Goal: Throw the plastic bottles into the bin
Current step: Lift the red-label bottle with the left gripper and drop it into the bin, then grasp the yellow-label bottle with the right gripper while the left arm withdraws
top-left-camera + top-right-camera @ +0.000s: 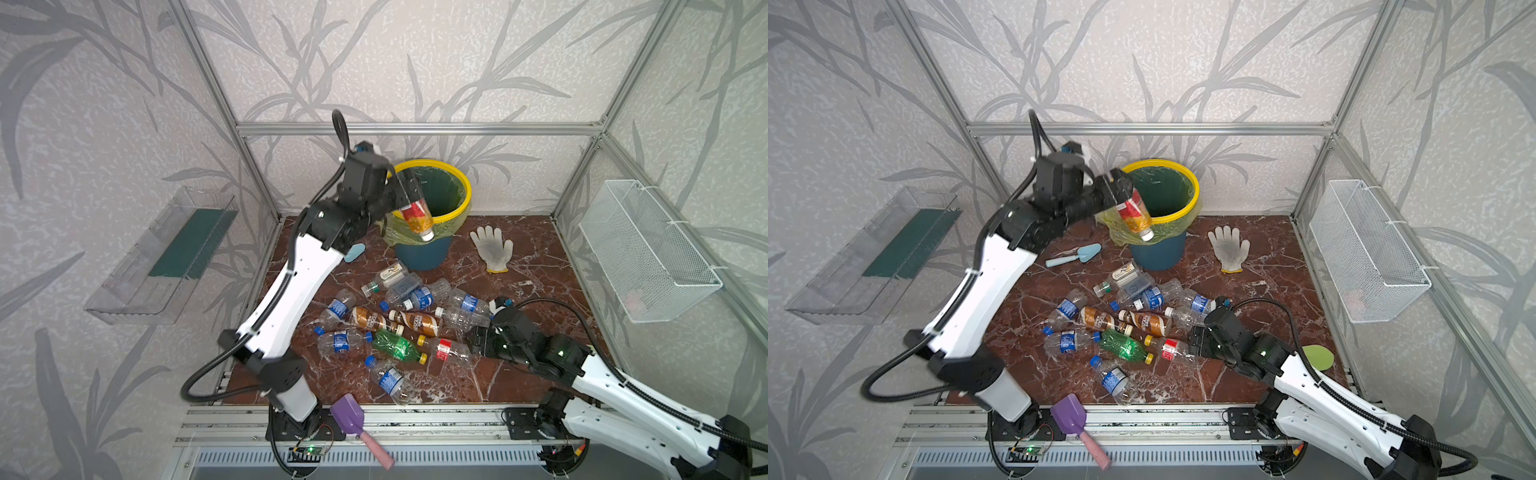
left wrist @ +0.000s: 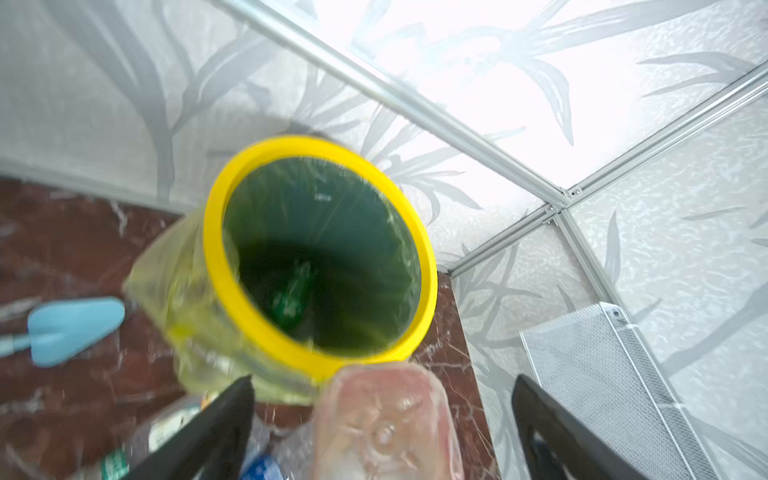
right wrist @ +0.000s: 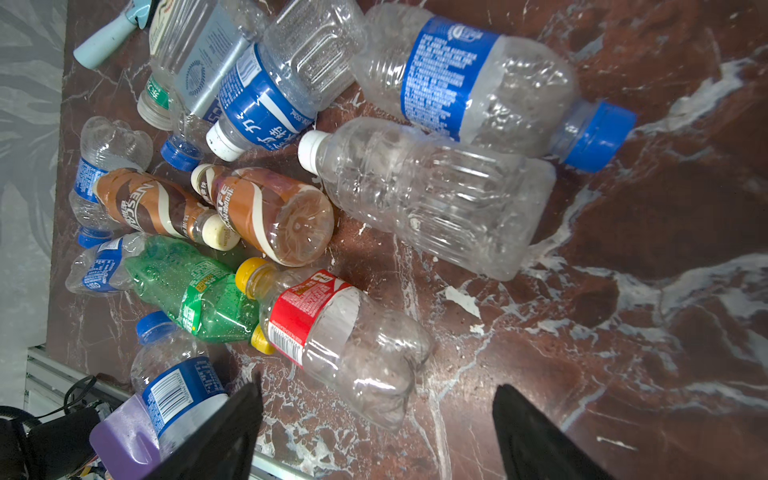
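My left pincer (image 2: 382, 384) hangs high beside the near edge of the bin (image 1: 428, 164). Its jaws are spread wide, with clear gaps on both sides of the red-and-orange labelled bottle (image 1: 417, 217) between them, so I grip nothing. That bottle is tilted with its cap pointing down. In both top views it overlaps the near yellow rim, its white cap over the yellow liner bag (image 1: 395, 235) that droops outside the bin. From my left wrist, the bottle's base sits on my side of the rim, not over the dark opening. The main risk, as I judge it, is that the bottle is loose while short of the opening. It may strike the rim ring or slide down the slack bag and land on the marble table (image 1: 523, 266) near the light-blue trowel (image 1: 1075, 254). A knock could also tug the bag or nudge the bin. Something green lies at the bin's bottom, too blurred to name. My right pincer (image 3: 378, 386) is low over the table, jaws apart and empty. It is just beside the clear bottle with a red label (image 3: 328, 328) at the edge of the pile of bottles (image 1: 399, 320). Closing there, I could crush the thin wall, squirt the bottle away, or set its neighbours rolling.
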